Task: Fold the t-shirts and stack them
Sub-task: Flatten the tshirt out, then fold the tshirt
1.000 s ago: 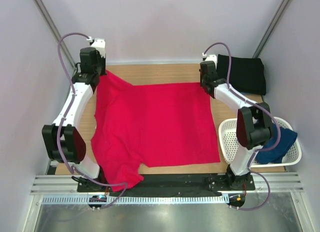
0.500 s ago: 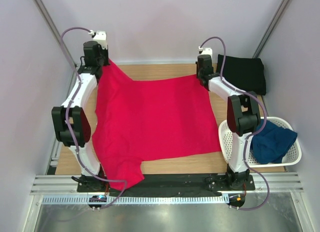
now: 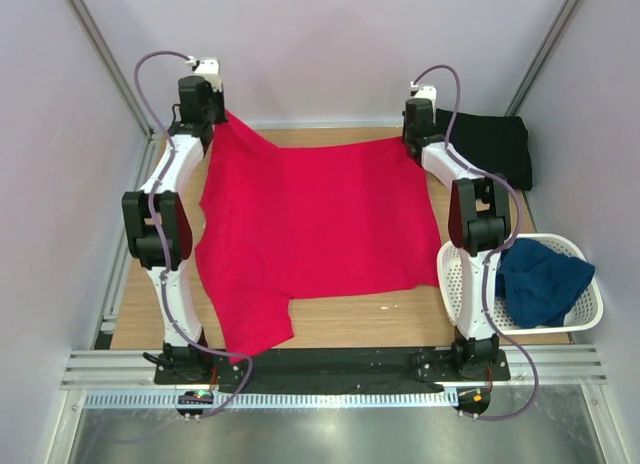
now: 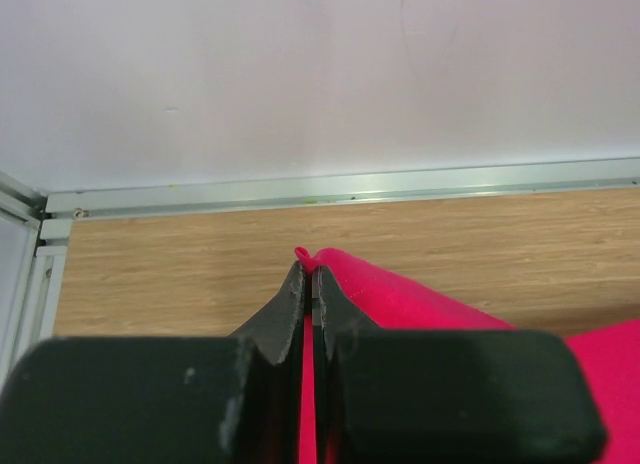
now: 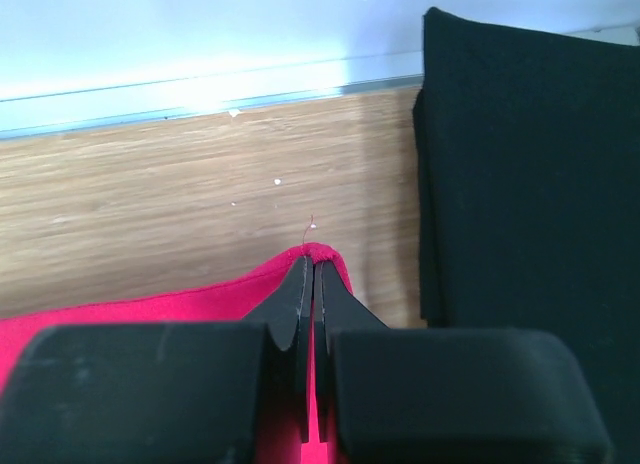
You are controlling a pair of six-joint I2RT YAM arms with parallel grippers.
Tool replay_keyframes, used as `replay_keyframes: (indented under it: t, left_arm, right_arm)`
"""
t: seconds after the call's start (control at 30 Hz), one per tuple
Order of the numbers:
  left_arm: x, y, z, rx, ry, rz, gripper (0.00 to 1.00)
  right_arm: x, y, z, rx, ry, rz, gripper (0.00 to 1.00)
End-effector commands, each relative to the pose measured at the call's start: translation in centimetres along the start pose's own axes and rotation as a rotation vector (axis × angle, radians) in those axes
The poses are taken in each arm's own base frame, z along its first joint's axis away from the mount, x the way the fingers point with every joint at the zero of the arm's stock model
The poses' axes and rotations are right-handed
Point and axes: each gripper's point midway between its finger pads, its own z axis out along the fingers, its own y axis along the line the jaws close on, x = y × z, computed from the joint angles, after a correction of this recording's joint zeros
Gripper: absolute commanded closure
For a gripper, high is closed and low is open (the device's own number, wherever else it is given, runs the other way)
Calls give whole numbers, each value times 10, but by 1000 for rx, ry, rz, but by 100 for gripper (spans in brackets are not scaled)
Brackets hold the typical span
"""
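Pinching 1 far corner each, left fingers (image 4: 282, 314) and right fingers (image 5: 286, 306) hold the red t-shirt (image 3: 320, 224) stretched left-right, hem rightward.

Centre: spread t-shirt (image 3: 320, 224); far right: folded t-shirt (image 3: 492, 149); near right: basket (image 3: 455, 279) (third t-shirt (image 3: 540, 284) inside).

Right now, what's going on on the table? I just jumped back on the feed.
The red t-shirt is the one being handled. The left claw and the right claw are each shut on one of its far corners, and the rest is spread across the table. A black t-shirt lies folded at the far right corner. A navy t-shirt sits bunched in the white basket, not yet folded.
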Motion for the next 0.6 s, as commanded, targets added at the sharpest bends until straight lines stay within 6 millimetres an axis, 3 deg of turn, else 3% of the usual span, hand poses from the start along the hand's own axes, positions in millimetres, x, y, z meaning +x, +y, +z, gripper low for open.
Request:
replay_keyframes:
  t: [0.0,0.17,0.23,0.3,0.33,0.37,0.47,0.53,0.57]
  left_arm:
    - [-44,4,1,-3,-127,-31,100]
    - [-35,-4,-4,44,-101,-24,100]
    - [-40,-5,-16,57,-103,-19,100]
    - [-29,-8,-25,72,-78,-11,100]
    - [-38,-8,-36,71,-94,-6,100]
    - [-27,-7,-40,64,-72,-5,100]
    - [-31,-1,-60,47,-79,36,100]
    - [-19,3,-68,38,-54,36,100]
    - [-22,4,-76,36,-63,36,100]
  right_arm:
    - [-32,4,5,-7,-80,48,99]
    - [-35,5,10,-49,-80,62,99]
    - [-30,7,8,-75,-54,59,99]
    - [-35,7,5,-95,-57,70,99]
    - [-33,6,3,-97,-53,69,99]
    - [-35,4,2,-96,-58,70,99]
    - [-41,0,-7,-100,-69,58,99]
    - [-48,-2,-15,-102,-78,50,99]
    - [-41,-4,-16,-102,-65,42,99]
